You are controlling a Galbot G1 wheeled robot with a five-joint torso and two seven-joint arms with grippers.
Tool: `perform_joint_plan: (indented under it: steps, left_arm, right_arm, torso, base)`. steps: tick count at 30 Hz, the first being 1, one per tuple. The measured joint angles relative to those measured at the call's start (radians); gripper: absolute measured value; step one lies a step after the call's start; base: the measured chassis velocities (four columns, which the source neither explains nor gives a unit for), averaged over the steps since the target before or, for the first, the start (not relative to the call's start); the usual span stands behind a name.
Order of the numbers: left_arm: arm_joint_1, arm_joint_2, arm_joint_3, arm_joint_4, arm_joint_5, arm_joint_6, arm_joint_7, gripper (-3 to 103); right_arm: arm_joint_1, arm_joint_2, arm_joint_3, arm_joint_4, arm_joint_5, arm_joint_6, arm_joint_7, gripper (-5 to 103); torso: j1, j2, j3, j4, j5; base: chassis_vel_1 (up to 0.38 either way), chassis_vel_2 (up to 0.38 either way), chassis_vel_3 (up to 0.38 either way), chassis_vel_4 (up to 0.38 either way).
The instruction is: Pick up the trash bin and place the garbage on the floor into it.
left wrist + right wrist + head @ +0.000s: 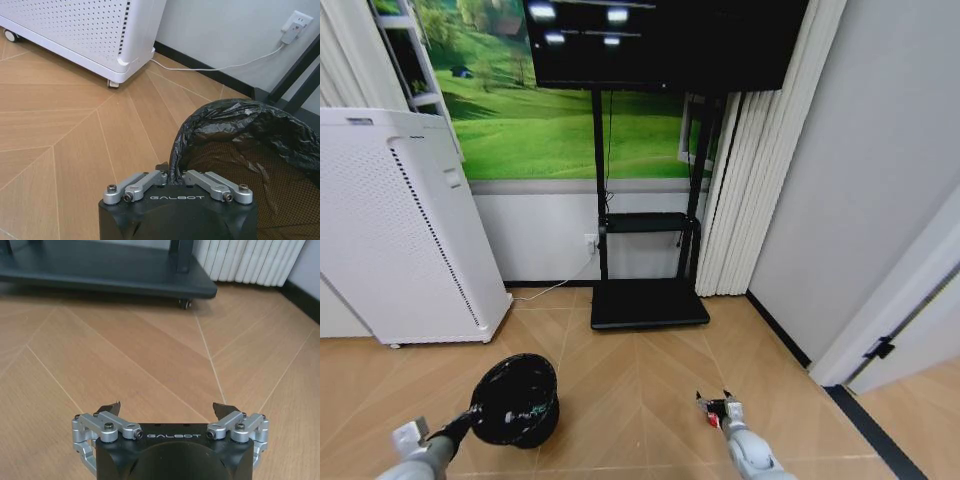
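The left gripper [172, 176] is clenched on the near rim of the small round black bag-lined trash bin [516, 400], near left. The right gripper [167, 410], near right, is spread, holding nothing.

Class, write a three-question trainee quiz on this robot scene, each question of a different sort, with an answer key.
1. True or false: the left gripper is shut on the trash bin rim.
2. The right gripper is: A) open, holding nothing B) shut on a bottle C) gripping the bin
3. Fill in: the white appliance stands on the robot's ____ side.

Key: 1 true; 2 A; 3 left.
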Motion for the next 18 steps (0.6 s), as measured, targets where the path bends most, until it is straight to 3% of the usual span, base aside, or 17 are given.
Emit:
perform_joint_plan:
  steps: [10, 16, 17, 18]
  left_arm:
    - [-0.017, -0.006, 0.018, 0.006, 0.002, 0.001, -0.008, 3]
    - [-0.031, -0.005, 0.036, -0.002, 0.000, 0.001, -0.020, 3]
    - [-0.034, -0.004, 0.037, -0.003, -0.002, 0.001, -0.022, 3]
    - [-0.037, -0.002, 0.038, -0.003, -0.003, 0.001, -0.023, 3]
  right_arm:
    - [0.000, 0.020, 0.002, -0.086, -0.003, -0.017, -0.039, 98]
    - [0.001, 0.048, 0.012, -0.117, -0.020, 0.007, -0.027, 90]
    - [0.002, 0.050, 0.012, -0.121, -0.028, 0.008, -0.022, 79]
    - [0.006, 0.053, 0.012, -0.130, -0.038, 0.010, -0.019, 79]
  torso:
    - [0.000, 0.000, 0.000, -0.0002, 0.0000]
    - [0.000, 0.000, 0.000, 0.0001, 0.0001]
    - [0.000, 0.000, 0.000, 0.0000, -0.0002]
    - [0.000, 0.000, 0.000, 0.0000, -0.0002]
  base:
    - [0.000, 0.000, 0.000, 0.000]
    - [0.000, 0.000, 0.000, 0.000]
    - [0.000, 0.000, 0.000, 0.000]
    - [0.000, 0.000, 0.000, 0.000]
